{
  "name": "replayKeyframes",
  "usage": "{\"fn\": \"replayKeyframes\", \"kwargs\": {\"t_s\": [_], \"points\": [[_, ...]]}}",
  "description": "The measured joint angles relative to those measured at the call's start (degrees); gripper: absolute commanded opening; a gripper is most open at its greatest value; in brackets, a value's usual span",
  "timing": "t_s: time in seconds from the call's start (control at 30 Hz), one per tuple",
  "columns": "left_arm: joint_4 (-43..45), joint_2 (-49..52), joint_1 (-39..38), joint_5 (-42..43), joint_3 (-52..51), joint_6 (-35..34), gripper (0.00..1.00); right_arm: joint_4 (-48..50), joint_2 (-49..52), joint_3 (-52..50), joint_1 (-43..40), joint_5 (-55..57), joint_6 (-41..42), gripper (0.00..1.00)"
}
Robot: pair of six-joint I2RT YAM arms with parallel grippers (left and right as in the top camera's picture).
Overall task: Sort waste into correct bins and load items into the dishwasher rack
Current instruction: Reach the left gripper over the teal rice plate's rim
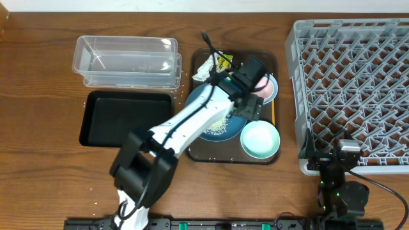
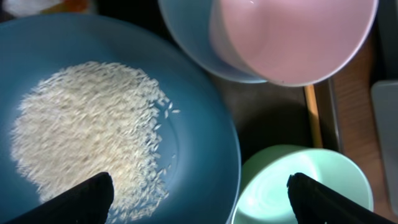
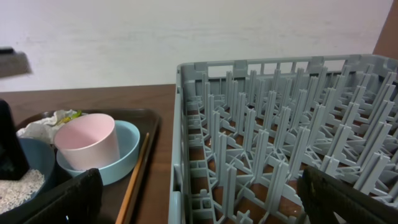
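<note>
My left gripper [image 2: 199, 186] is open over the brown tray [image 1: 233, 156]. One finger hangs above the rice [image 2: 87, 130] in the dark-blue dish [image 2: 199, 112], the other above the mint-green bowl [image 2: 292, 186]. Nothing is between the fingers. Just beyond, the pink cup [image 2: 298, 37] stands inside the light-blue bowl [image 2: 193, 43], with chopsticks [image 2: 313, 118] lying beside them. Crumpled tissue [image 1: 203, 69] and a yellow wrapper [image 1: 223, 62] lie at the tray's back. My right gripper [image 3: 200, 186] is open and empty at the near left corner of the grey rack [image 3: 280, 124].
The clear tub [image 1: 128, 61] sits at the back left, and the black tray [image 1: 124, 118] lies in front of it. The left arm [image 1: 185, 124] reaches diagonally over the dish. The rack [image 1: 351, 89] fills the right side of the table.
</note>
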Motion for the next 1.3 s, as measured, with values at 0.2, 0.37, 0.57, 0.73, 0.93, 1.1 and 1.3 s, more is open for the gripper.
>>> {"fn": "replayKeyframes", "kwargs": {"t_s": [0.2, 0.37, 0.57, 0.73, 0.93, 1.1, 1.3], "points": [[0.50, 1.46, -2.95, -3.82, 0.00, -2.21, 0.80, 0.00, 0.00, 0.00, 0.00, 0.00, 0.00, 0.99], [0.98, 1.46, -4.09, -7.21, 0.00, -3.96, 0.76, 0.00, 0.00, 0.00, 0.00, 0.00, 0.00, 0.99], [1.42, 2.19, -4.35, -8.79, 0.00, -6.62, 0.72, 0.00, 0.00, 0.00, 0.00, 0.00, 0.00, 0.99], [1.33, 4.31, -4.35, -8.87, 0.00, -8.02, 0.70, 0.00, 0.00, 0.00, 0.00, 0.00, 0.00, 0.99], [1.05, 5.05, -4.37, -8.87, 0.00, -9.64, 0.65, 0.00, 0.00, 0.00, 0.00, 0.00, 0.00, 0.99], [2.36, 5.05, -4.37, -9.09, -0.50, -10.64, 0.65, 0.00, 0.00, 0.00, 0.00, 0.00, 0.00, 0.99], [3.50, 5.05, -4.37, -9.27, -2.67, -12.17, 0.63, 0.00, 0.00, 0.00, 0.00, 0.00, 0.00, 0.99]]}}
